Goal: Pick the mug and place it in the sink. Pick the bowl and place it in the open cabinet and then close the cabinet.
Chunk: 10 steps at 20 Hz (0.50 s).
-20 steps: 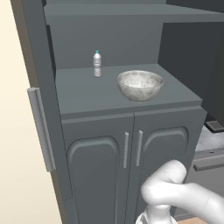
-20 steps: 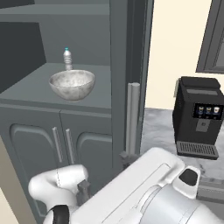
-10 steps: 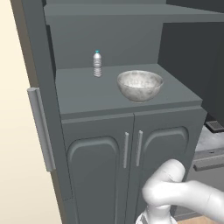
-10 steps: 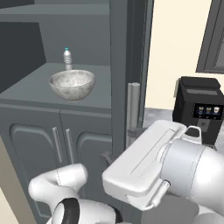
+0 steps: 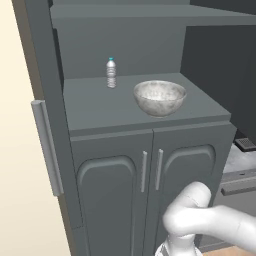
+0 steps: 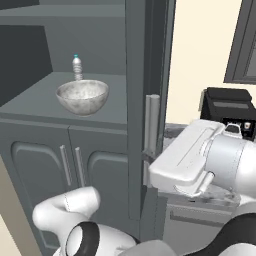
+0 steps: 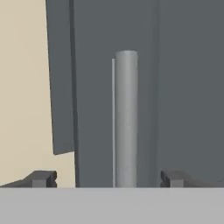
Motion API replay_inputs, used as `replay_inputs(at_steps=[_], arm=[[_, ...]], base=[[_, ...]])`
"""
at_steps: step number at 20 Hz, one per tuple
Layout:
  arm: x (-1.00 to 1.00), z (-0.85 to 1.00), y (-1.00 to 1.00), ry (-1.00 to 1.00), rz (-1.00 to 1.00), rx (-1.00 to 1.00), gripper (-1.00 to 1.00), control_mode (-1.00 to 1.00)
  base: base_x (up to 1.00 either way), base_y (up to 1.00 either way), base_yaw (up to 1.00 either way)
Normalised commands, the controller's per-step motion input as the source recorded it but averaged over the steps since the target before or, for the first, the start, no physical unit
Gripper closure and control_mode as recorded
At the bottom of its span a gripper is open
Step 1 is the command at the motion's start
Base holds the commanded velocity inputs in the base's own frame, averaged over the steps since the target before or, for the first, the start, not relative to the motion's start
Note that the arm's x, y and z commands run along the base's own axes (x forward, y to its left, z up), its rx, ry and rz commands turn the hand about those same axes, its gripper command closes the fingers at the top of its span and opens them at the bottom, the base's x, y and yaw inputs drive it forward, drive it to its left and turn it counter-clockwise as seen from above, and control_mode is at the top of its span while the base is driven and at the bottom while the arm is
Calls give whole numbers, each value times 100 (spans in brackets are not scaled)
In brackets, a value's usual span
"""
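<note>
The bowl sits upright on the cabinet shelf, toward its front right corner as the left base view shows it, with a small water bottle standing apart from it near the shelf's back edge. So the bowl-placing step looks complete, and what remains, by my reading, is closing the cabinet.

The upper doors stand swung out: one at the shelf's left side in the left base view, the other at its right side in the right base view, each with a vertical silver bar handle.

In the hand view the gripper faces the right door's bar handle head on. The jaws stand wide, one dark tip on either side of the bar, neither touching it; nothing is held.

Step in hand: approach to the right door for closing.

Next move, as I judge it: either close the jaws on the bar or set the hand against the door panel, then sweep the door round its hinge toward the shelf front. The left door would need the same. The bowl sits near the front edge, so clearance wants watching as the door swings in.
</note>
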Motion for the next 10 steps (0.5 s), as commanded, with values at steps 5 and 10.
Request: replay_inputs(at_steps=[5,10], arm=[[42,0,-7,0,-1,1,-100,-100],[1,0,28,0,-3,0,-100,-100]], base=[[0,0,0],[0,0,0]])
